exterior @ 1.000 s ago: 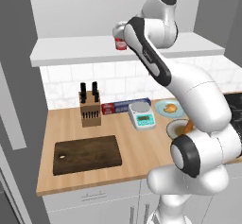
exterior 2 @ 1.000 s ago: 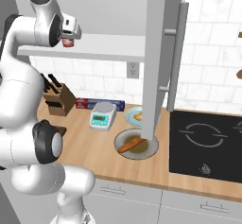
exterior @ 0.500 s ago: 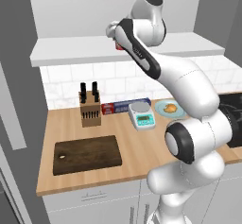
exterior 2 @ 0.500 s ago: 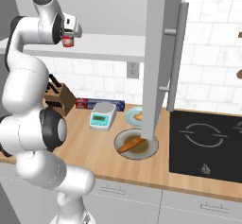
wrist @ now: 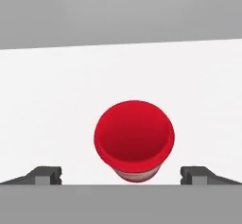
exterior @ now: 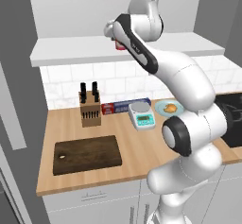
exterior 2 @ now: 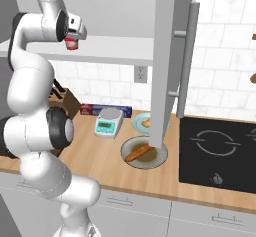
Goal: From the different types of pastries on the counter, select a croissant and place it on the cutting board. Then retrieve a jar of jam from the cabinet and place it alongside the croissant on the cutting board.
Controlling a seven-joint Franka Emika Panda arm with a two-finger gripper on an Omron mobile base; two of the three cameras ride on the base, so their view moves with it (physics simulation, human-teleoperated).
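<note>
Our end effector (wrist: 121, 175) is up at the cabinet shelf (exterior: 85, 50), fingers (wrist: 45, 175) spread wide apart with nothing between them yet. Looking along it, we see the jar (wrist: 134, 140) from above: its red lid sits centred between the two fingertips and a little beyond them, standing upright on the white shelf, not touched. From the right base camera the jar (exterior 2: 71, 42) shows just below the hand, near the shelf's front edge.

We judge the task to be barely begun. The board (exterior: 87, 154) lies bare near the front left corner of the worktop (exterior: 137, 147) — no pastry on it. The croissant (exterior: 171, 107) sits on its plate (exterior: 160, 107) at the back of the worktop, right of the scale (exterior: 142, 114); the long pastry (exterior 2: 140, 153) rests on another plate (exterior 2: 131, 146) nearer the front edge.

So the croissant step looks undone, and the jar is not yet gripped — both items are left to carry to the board. The knife block (exterior: 90, 110) stands behind the board.
</note>
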